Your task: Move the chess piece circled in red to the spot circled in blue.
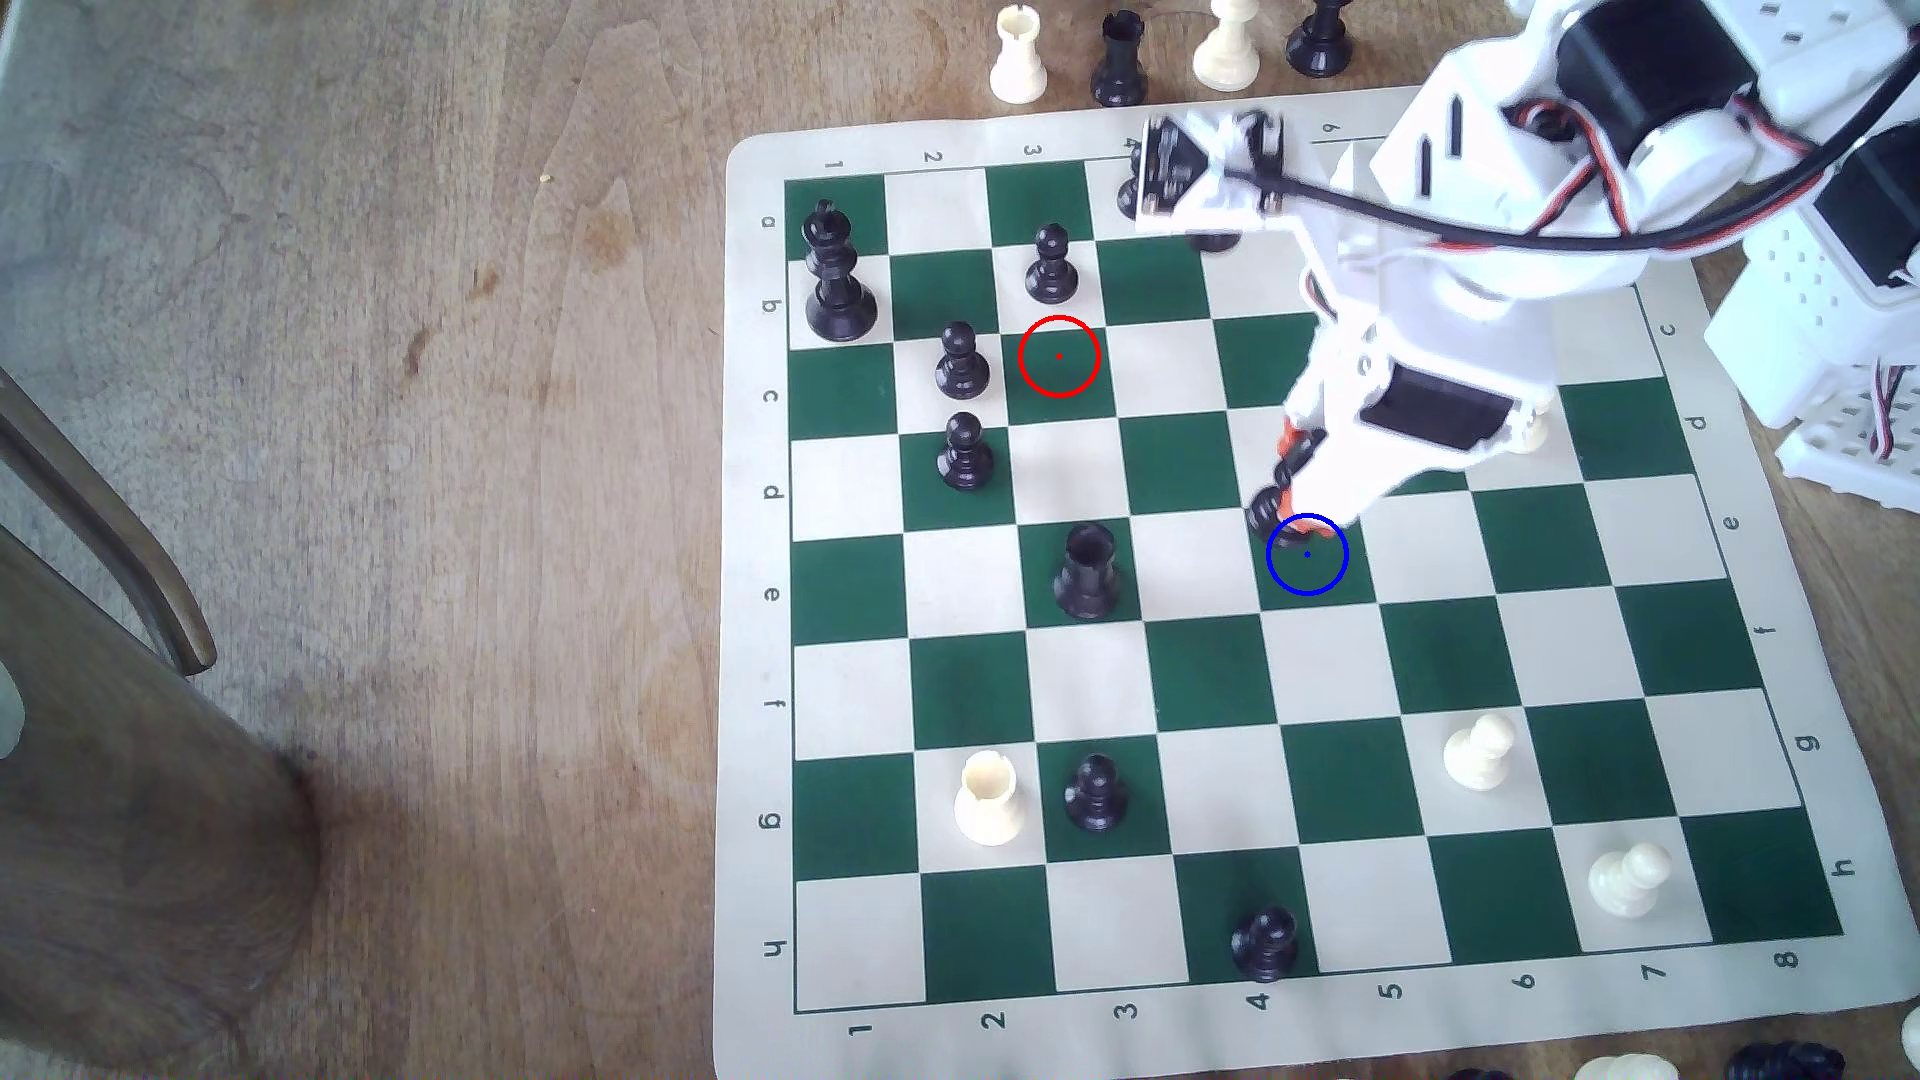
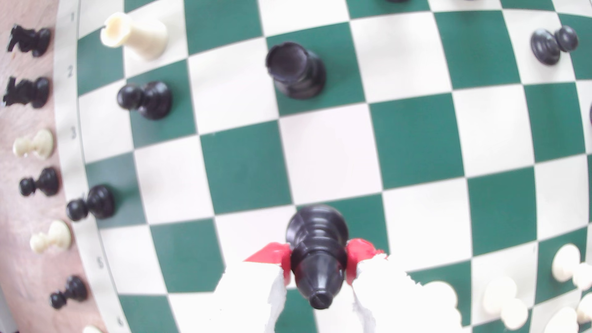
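**Jaws pinching the black bishop at the blue ring**

Your jaws are pressed onto the black bishop [image 2: 317, 256], one red pad [image 2: 357, 257] on each side of its body, as the wrist view shows plainly. The gripper [image 1: 1291, 507] hangs over the middle of the chessboard [image 1: 1288, 1044].

In the exterior view the arm hides part of the bishop [image 1: 1270, 511]; you see its dark base and part of its upper body at the 11 o'clock edge of the blue-ringed square [image 1: 1307, 555]. Whether the base touches the board cannot be told. The wrist view gives the pointed head and ribbed collar, which the exterior view shows only in part.

The red-ringed square [image 1: 1059, 356] stands bare, at about 10 o'clock from the blue ring and well apart. A black rook [image 1: 1087, 573] sits at 9 o'clock from the blue ring.

The board is a green and cream roll-up mat on a worn wooden desk [image 1: 416, 415]. Spare pieces stand off the mat at its 12 o'clock edge.

Its border reads 1 to 8 along one edge and a to h along the other.
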Tool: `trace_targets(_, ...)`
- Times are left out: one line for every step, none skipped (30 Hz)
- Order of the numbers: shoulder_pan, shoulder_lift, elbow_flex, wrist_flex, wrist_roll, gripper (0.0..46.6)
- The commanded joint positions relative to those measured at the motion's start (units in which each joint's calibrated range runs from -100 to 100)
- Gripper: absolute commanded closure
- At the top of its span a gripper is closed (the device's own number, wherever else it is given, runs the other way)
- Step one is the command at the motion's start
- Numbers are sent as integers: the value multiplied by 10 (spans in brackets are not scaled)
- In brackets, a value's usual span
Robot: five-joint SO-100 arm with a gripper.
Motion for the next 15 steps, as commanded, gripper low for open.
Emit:
trace_targets(-7,15,-6,-16,-2,464)
trace_targets(-7,20,-5,-18,-2,464)
trace_targets(-7,24,-1,-19,-2,464)
trace_targets(-7,24,3,-21,-2,464)
trace_targets(-7,26,9,-23,-2,464)
trace_targets(-6,26,13,-26,-2,464)
trace_targets(-6,26,17,-28,-1,464)
trace_targets(-6,30,21,-29,0,464)
trace_targets(-5,32,23,-32,0,464)
trace_targets(-5,36,26,-34,0,464)
trace_targets(-4,37,29,-36,1,464)
trace_targets(-5,41,34,-41,1,464)
trace_targets(-6,42,36,-43,1,464)
trace_targets(-6,43,37,-44,1,464)
trace_targets(-7,43,37,-45,0,464)
